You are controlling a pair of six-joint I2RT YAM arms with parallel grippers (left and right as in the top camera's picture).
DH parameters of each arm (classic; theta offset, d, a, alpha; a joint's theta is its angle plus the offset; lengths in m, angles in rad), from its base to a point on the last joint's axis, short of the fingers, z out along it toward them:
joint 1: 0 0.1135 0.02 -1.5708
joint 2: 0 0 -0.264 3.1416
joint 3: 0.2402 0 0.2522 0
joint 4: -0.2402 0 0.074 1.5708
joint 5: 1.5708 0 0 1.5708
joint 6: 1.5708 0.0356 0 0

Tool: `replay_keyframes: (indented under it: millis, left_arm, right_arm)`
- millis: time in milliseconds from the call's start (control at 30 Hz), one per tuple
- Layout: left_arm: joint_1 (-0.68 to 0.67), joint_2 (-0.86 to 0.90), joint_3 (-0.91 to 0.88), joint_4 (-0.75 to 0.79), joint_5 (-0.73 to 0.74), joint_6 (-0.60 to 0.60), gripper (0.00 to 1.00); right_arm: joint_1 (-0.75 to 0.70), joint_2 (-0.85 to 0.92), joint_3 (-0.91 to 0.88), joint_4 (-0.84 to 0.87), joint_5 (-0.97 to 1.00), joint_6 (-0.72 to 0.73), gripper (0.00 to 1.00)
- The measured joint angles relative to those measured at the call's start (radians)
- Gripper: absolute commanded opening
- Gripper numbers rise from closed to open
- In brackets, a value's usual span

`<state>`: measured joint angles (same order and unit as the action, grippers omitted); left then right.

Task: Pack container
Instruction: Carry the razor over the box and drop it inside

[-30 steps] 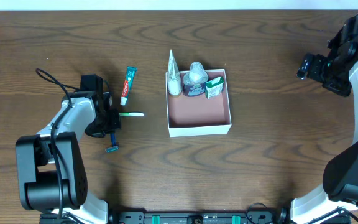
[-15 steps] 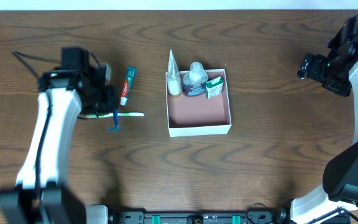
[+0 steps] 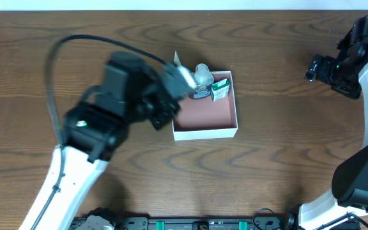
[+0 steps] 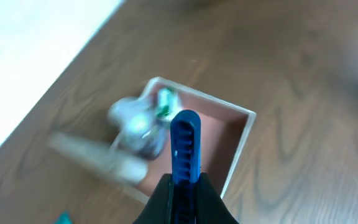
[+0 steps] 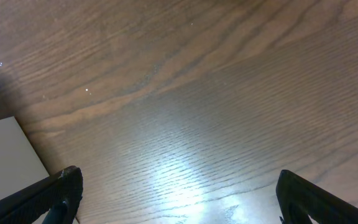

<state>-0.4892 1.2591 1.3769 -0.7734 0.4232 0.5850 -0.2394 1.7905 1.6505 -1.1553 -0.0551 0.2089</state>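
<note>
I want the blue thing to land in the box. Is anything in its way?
Nothing visible is in the way. The left gripper holds the blue handle near the container, whose reddish floor is mostly bare. The bottle and green packet crowd only one side.

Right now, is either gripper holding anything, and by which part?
The left gripper pinches a blue razor by one end, and its ribbed handle sticks out past the gripper. The right gripper is open and holds nothing.
</note>
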Motion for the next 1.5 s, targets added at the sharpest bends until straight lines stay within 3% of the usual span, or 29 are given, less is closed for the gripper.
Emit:
replay_keyframes:
  millis: [167,500,533,567,600,633,767,900,1067,1200,1500]
  left_arm:
    - [-0.122,0.112,0.000,0.024,-0.031,0.148,0.06]
    - [-0.195,0.355,0.000,0.062,-0.198,0.273,0.06]
    - [-0.195,0.367,0.000,0.068,-0.204,0.280,0.14]
    - [-0.195,0.378,0.000,0.072,-0.211,0.286,0.40]
    - [-0.195,0.385,0.000,0.075,-0.215,0.296,0.56]
    - [-0.195,0.390,0.000,0.078,-0.218,0.298,0.64]
    - [-0.195,0.391,0.000,0.090,-0.222,0.310,0.78]
    - [-0.195,0.391,0.000,0.097,-0.225,0.299,0.80]
    - [-0.195,0.376,0.000,0.119,-0.224,0.178,0.81]
    - [-0.195,0.275,-0.003,0.100,-0.223,0.001,0.81]
    - [-0.116,-0.096,-0.001,0.000,-0.270,-0.329,0.99]
  right_arm:
    - [0.000,0.000,0.000,0.000,0.000,0.000,0.99]
    - [0.000,0.000,0.000,0.000,0.000,0.000,0.99]
    - [0.000,0.000,0.000,0.000,0.000,0.000,0.99]
    - [0.000,0.000,0.000,0.000,0.000,0.000,0.99]
    - [0.000,0.000,0.000,0.000,0.000,0.000,0.99]
    - [0.000,0.000,0.000,0.000,0.000,0.000,0.99]
    - [0.000,0.000,0.000,0.000,0.000,0.000,0.99]
    - [0.000,0.000,0.000,0.000,0.000,0.000,0.99]
    - [0.000,0.000,0.000,0.000,0.000,0.000,0.99]
    - [0.000,0.000,0.000,0.000,0.000,0.000,0.99]
    - [0.000,0.000,0.000,0.000,0.000,0.000,0.99]
